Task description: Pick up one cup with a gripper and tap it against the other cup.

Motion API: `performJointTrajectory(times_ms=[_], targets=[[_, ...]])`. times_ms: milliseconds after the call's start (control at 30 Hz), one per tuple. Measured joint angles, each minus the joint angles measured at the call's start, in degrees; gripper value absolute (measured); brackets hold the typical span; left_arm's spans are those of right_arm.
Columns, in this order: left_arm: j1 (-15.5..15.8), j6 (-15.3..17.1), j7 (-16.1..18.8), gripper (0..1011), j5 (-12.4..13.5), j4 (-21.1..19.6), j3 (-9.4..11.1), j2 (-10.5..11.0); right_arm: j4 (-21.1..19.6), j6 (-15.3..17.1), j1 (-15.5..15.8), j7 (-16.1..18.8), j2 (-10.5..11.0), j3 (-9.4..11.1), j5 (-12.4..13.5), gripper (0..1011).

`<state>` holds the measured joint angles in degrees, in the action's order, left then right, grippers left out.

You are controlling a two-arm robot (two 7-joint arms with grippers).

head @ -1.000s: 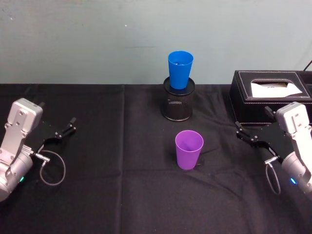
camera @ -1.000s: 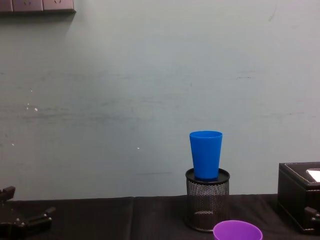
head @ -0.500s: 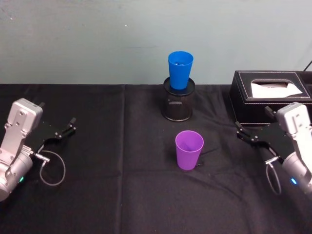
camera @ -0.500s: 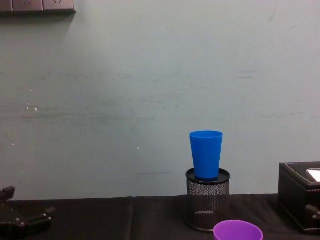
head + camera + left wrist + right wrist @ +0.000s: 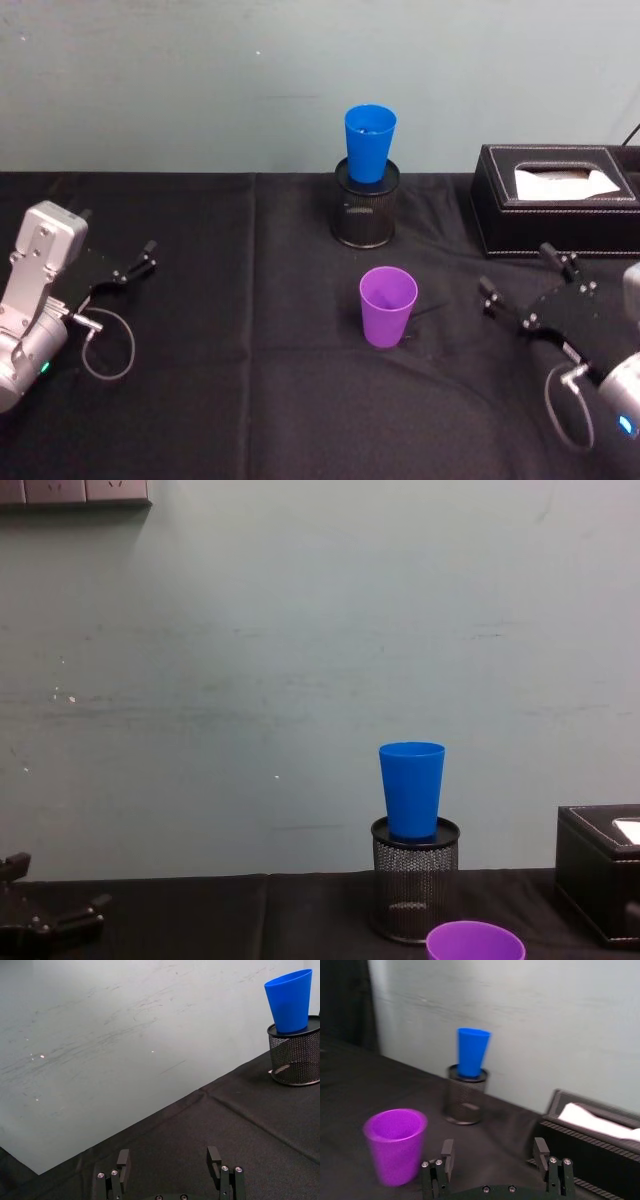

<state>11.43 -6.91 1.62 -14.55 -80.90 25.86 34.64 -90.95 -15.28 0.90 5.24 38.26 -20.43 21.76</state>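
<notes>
The purple cup [image 5: 388,305] stands upright on the black cloth near the table's middle, with its rim at the bottom of the chest view [image 5: 475,943]. The blue cup [image 5: 370,143] sits upright on top of a black wire-mesh pen holder [image 5: 366,215] behind it. My right gripper [image 5: 522,275] is open and empty, low over the cloth to the right of the purple cup and a hand's width from it. From the right wrist, the purple cup [image 5: 396,1145] stands ahead and to the left of the open gripper [image 5: 494,1151], with the blue cup [image 5: 472,1052] farther off. My left gripper [image 5: 118,231] rests open at the far left.
A black tissue box [image 5: 555,200] with a white tissue stands at the back right, just behind the right gripper. A pale wall runs close behind the table. Loose cable loops hang from both wrists. The cloth between the purple cup and each gripper is bare.
My right gripper has moved back from the tissue box toward the table's front and turned a little. The left arm and both cups have stayed put.
</notes>
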Motion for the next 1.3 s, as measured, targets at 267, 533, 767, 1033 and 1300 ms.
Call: performJointTrajectory(times_ms=[267,533,767,1033,1300], targets=[[0.0,0.0,0.0,1000,0.0,0.0,0.0,0.0,0.76,-2.47,2.23,6.38,-2.08,-2.25,2.76,1000],[0.0,0.0,0.0,1000,0.0,0.0,0.0,0.0,4.99,-0.65,-1.66,9.57,-6.42,-5.33,0.96,1000],[0.0,0.0,0.0,1000,0.0,0.0,0.0,0.0,9.3,0.68,-6.17,11.29,-9.86,-6.37,-0.63,1000],[0.0,0.0,0.0,1000,0.0,0.0,0.0,0.0,14.49,1.07,-10.38,13.84,-13.3,-6.49,-0.66,1000],[0.0,0.0,0.0,1000,0.0,0.0,0.0,0.0,18.08,0.97,-13.29,15.94,-15.95,-6.22,-0.85,1000]])
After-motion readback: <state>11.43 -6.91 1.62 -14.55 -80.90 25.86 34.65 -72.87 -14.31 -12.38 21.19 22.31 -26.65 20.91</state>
